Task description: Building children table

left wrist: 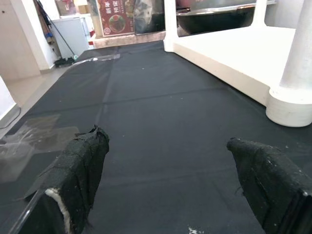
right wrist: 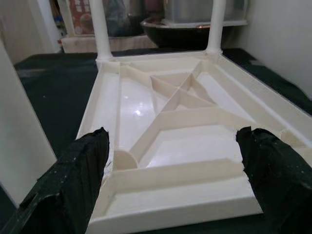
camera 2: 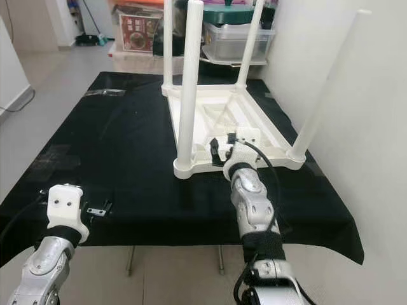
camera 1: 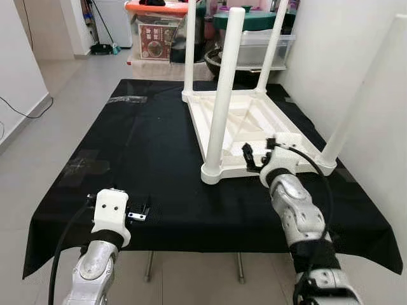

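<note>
we are working at a table (camera 1: 159, 210) draped in black cloth, where the white children's table (camera 1: 248, 127) is lying upside down toward our right and far side, its ribbed underside facing up. we are counting four white legs (camera 1: 222, 95) standing in its corners: two near, two far, the near right one standing upright like the others. our right gripper (right wrist: 175, 190) is hovering at the near edge of the upturned top, fingers spread wide and holding nothing, with the near rim sitting between them. our left gripper (left wrist: 170, 195) is resting low over the bare cloth near the front left edge, also spread open and empty, well apart from the white top. the risk we are judging: if we are pushing on the near rim, the whole piece could be sliding on the cloth toward the far edge, and the near right leg, if it is not fully seated, could be working loose or toppling. behind the table, we are seeing stacked storage boxes (camera 1: 159, 32) on the floor.
</note>
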